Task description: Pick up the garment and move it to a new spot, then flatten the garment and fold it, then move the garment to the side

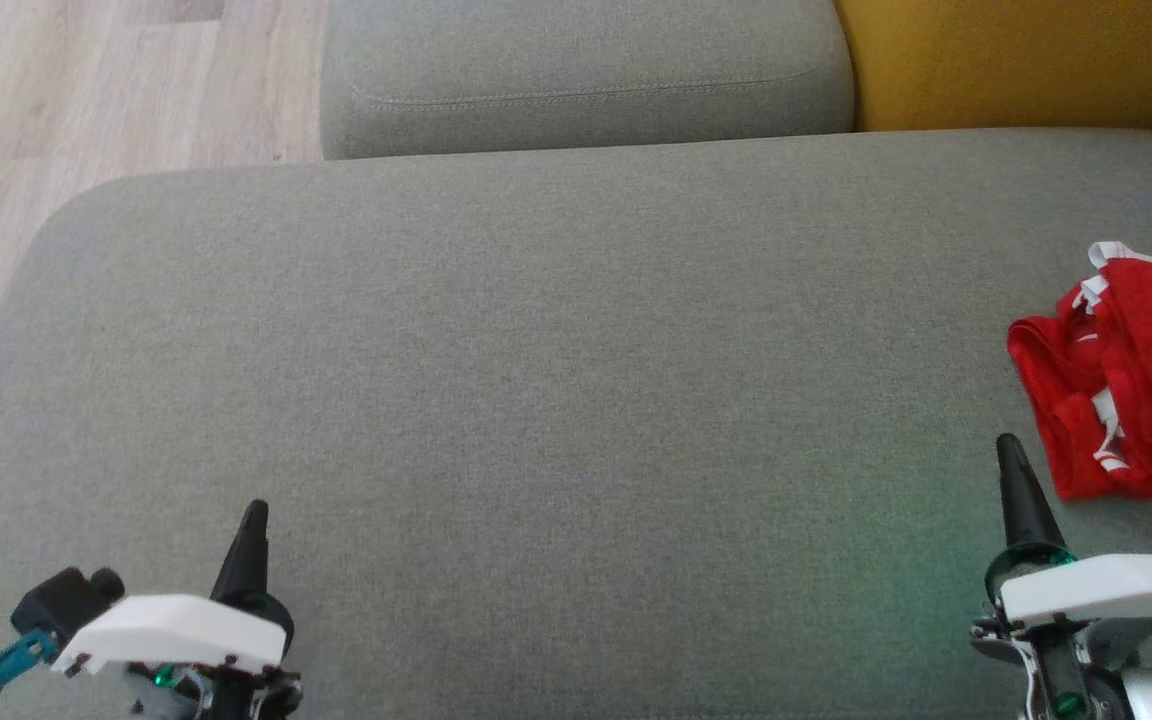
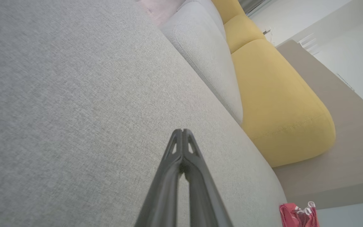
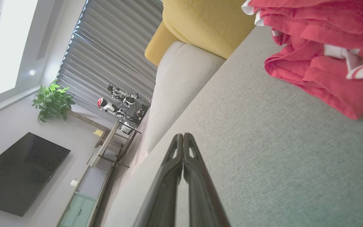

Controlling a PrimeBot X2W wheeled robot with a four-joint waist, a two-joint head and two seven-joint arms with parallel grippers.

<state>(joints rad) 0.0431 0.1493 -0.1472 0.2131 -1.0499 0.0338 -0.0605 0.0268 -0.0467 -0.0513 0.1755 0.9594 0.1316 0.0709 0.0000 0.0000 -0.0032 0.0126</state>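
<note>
Head view: a wide gray seat cushion takes up most of the frame. The red garment, trimmed in white, lies in a rumpled, layered heap at the cushion's far right edge, partly cut off by the frame. The right gripper hangs just beside the heap's near corner, and the left gripper is well apart at the lower left. Both have their fingers pressed together on nothing. This fits either a heap waiting to be lifted or a loose fold already set aside. Any grasp would need the fingers parted and several layers pinched together.
</note>
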